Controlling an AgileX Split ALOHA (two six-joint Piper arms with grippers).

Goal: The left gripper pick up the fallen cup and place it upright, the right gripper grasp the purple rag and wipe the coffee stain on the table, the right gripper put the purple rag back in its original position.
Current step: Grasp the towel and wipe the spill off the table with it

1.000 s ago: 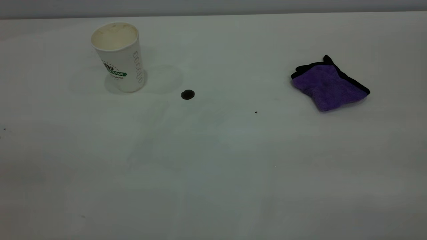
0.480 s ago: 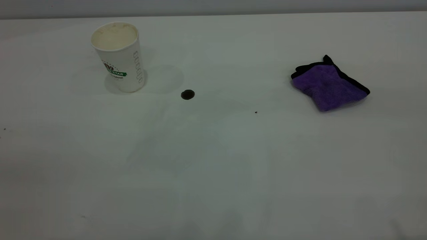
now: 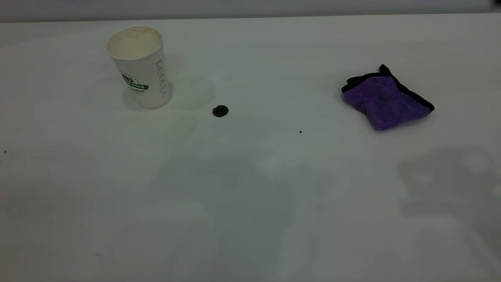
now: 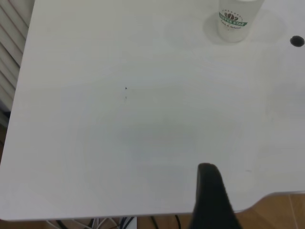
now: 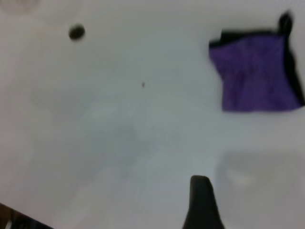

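The white paper cup point(image 3: 139, 66) stands upright at the table's point(image 3: 250, 203) far left; it also shows in the left wrist view point(image 4: 233, 21). The round dark coffee stain point(image 3: 220, 111) lies just to its right, apart from it, and shows in both wrist views point(image 4: 297, 41) point(image 5: 76, 32). The folded purple rag point(image 3: 385, 100) lies at the far right, untouched point(image 5: 259, 78). Only a bit of my right gripper shows in the exterior view, at the top right corner. A black part of my left gripper point(image 4: 212, 200) hangs over the table's near edge, far from the cup. A black part of my right gripper point(image 5: 202, 202) hovers above bare table, short of the rag.
A tiny dark speck point(image 3: 300, 132) lies between stain and rag. A broad grey shadow point(image 3: 450, 184) lies on the table in front of the rag. The table's near edge, with brown floor beyond it point(image 4: 281, 210), shows in the left wrist view.
A grey shadow has spread over the table's right front, below the rag. The cup, stain and rag have not moved.
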